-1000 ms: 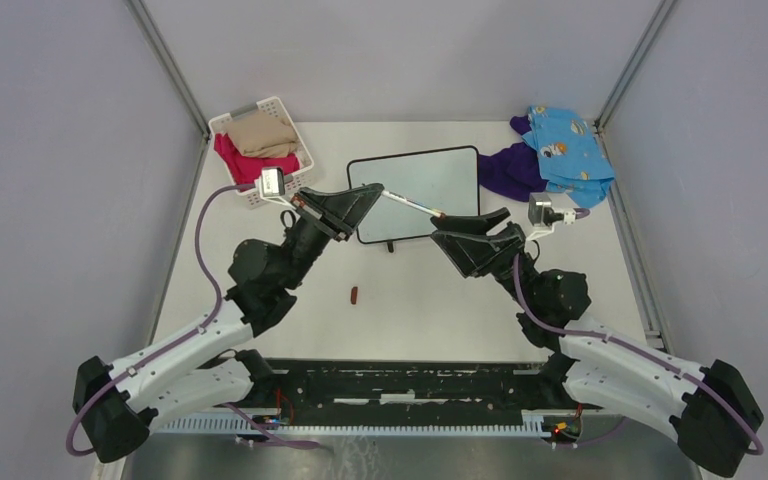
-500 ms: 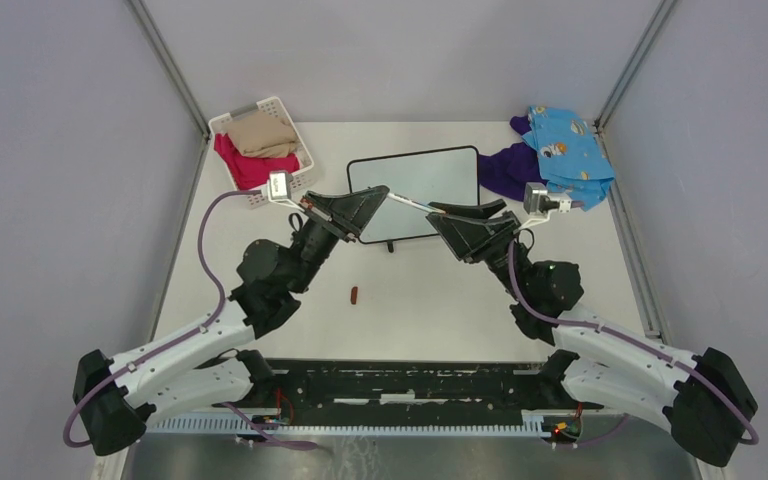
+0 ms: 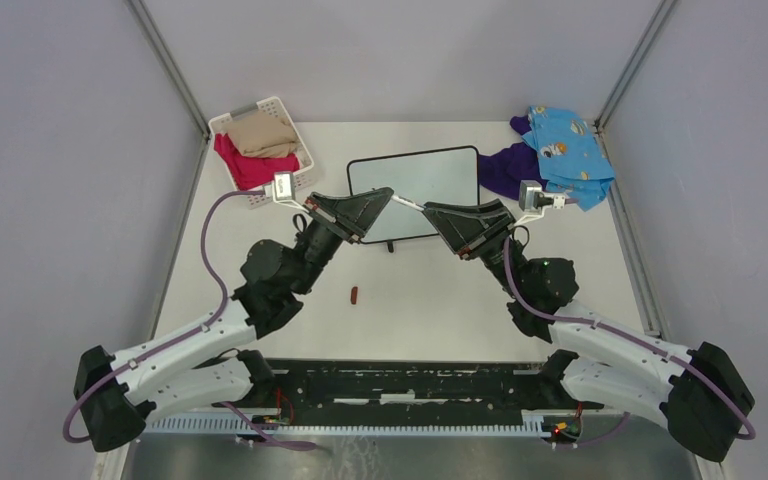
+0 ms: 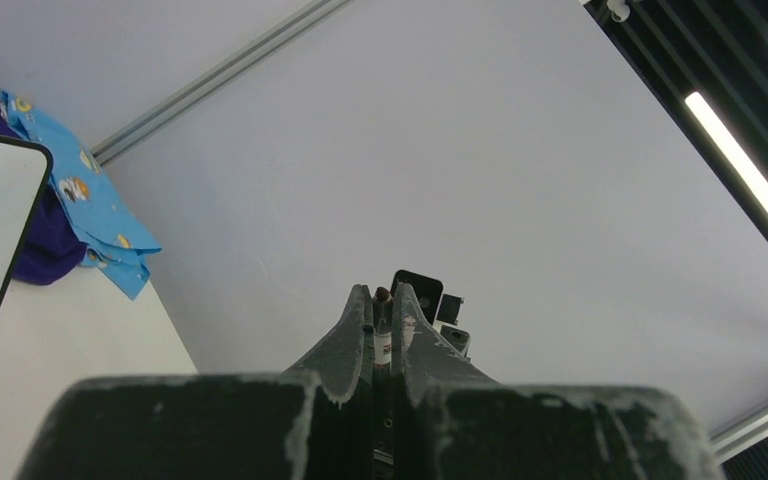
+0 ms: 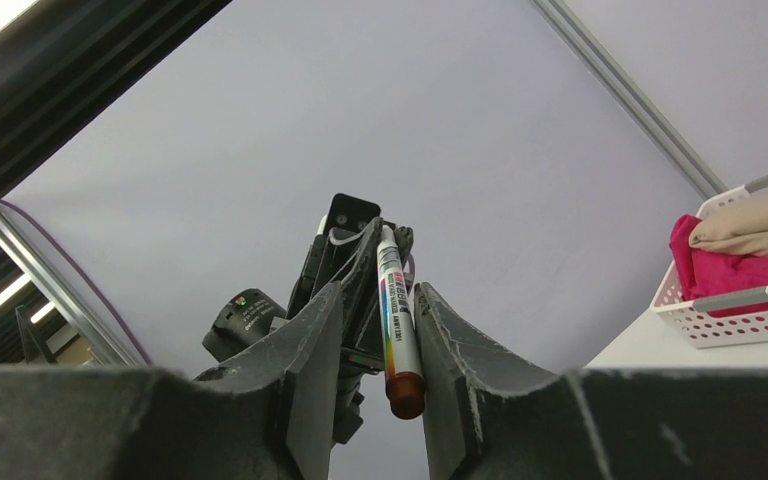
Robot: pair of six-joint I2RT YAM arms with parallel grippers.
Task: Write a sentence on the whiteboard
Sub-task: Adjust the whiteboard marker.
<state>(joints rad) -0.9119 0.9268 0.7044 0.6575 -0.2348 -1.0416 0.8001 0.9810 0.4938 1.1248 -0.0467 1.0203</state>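
We found the whiteboard (image 3: 440,175) on the worktop (image 3: 430,300), at the middle of its far half, with one little black foot showing below its near edge. Both arms reached up and inward so that their tips met over the board's middle in the top view.

Between them ran a marker (image 3: 407,202), a slim white barrel with a coloured label. The left end effector (image 3: 385,196) was clamped narrowly on one end of it. In the left wrist view its fingers (image 4: 355,320) pressed close on either side of the barrel, with almost no space left between them. The right end effector (image 3: 432,209) stood astride the marker's other end, which was dark brown. Its fingers were parted a little wider than the barrel. In the right wrist view a gap showed on one side, and the marker lay close against the other finger.

A small dark-red object (image 3: 354,294) lay on the bare worktop nearer the arm bases, well apart from the board. A white basket (image 3: 298,132) sat at the far left corner, holding a beige cloth (image 3: 263,132) and a pink cloth (image 3: 245,165). A blue printed cloth (image 3: 565,150) lay at the far right over a purple cloth (image 3: 508,172), which was just beside the board's right edge.
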